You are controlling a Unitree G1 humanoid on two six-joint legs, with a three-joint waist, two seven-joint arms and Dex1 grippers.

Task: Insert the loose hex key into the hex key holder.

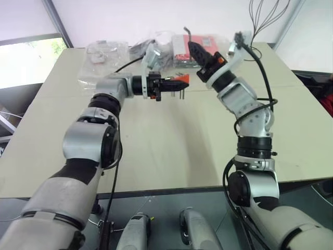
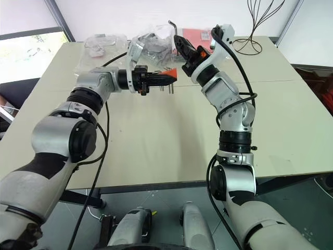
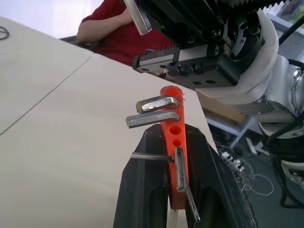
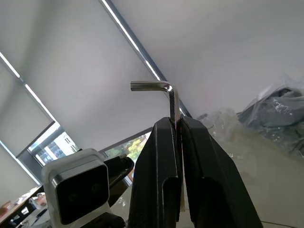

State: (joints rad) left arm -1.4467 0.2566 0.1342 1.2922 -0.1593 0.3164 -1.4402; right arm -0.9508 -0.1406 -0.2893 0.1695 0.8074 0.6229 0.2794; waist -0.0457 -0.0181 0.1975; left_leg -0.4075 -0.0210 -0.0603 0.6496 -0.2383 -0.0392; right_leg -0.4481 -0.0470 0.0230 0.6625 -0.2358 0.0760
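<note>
The hex key holder (image 3: 173, 127) is a small orange block with several short metal keys sticking out of it. My left gripper (image 1: 173, 83) is shut on it, pointing level toward the right arm, above the table. The loose hex key (image 4: 174, 101) is a thin L-shaped metal rod with its bent end uppermost. It is pinched in my right gripper (image 4: 178, 124), which is shut on it and points up and forward. In the head views the loose hex key (image 1: 187, 33) stands just above and to the right of the hex key holder (image 1: 180, 79), apart from it.
Clear plastic bags (image 1: 106, 54) and a red packet (image 1: 204, 42) lie at the back of the beige table (image 1: 171, 151). A black wire stand (image 2: 255, 31) rises at the far right corner. A person in a red top (image 3: 114, 35) sits beyond the table.
</note>
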